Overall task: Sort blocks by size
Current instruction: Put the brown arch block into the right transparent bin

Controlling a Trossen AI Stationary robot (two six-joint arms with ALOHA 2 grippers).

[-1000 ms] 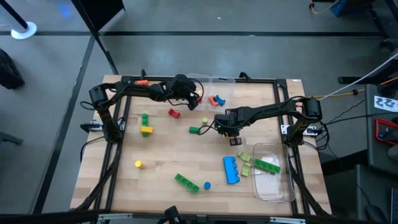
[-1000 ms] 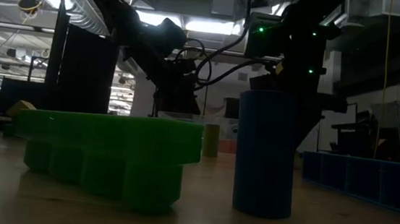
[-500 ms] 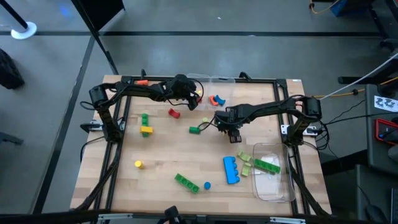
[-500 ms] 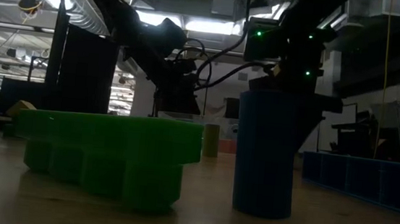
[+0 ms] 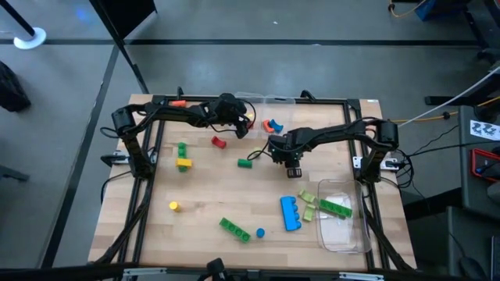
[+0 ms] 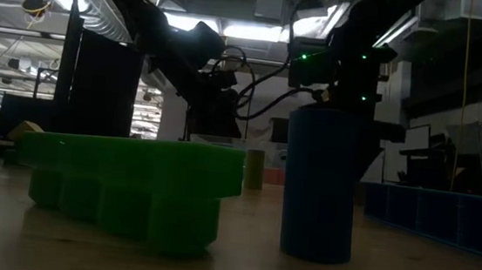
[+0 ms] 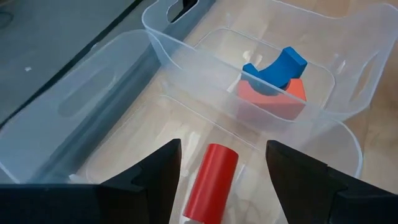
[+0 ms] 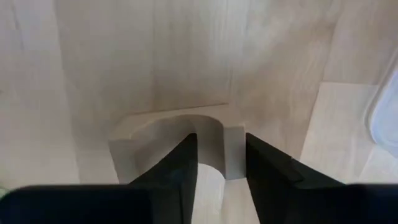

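Two arms work over the wooden table (image 5: 211, 191), blocks scattered across it, sorting barely begun by my read.

Large stuff first. The clear tub (image 5: 355, 234) at lower right holds one long green studded brick (image 5: 337, 207), so it looks like the bin for big pieces. The second clear tub (image 5: 262, 105) at top centre holds a red piece (image 7: 273, 99) and a blue curved piece (image 7: 277, 65), likely the small-piece bin.

Still loose are the long blue brick (image 5: 291, 212), just left of the lower-right tub, and a green brick (image 5: 233, 228) at bottom centre. Both probably belong in that tub.

The left gripper (image 7: 224, 149) hangs at the top-centre tub with its jaws part open and nothing held. A red cylinder (image 7: 211, 177) lies in line between them, untouched.

The right gripper (image 8: 219, 140), centre of the table, is down over a pale arch block (image 8: 174, 134). Its jaws are partway apart and straddle one leg of the arch, with the block clamped between them.

Small loose bits:
- yellow cylinder (image 5: 173, 206), lower left
- blue cylinder (image 5: 259, 232), bottom centre
- green block (image 5: 244, 162), centre
- lime bits (image 5: 307, 199), beside the lower-right tub
- green-and-yellow pair (image 5: 183, 156), at left
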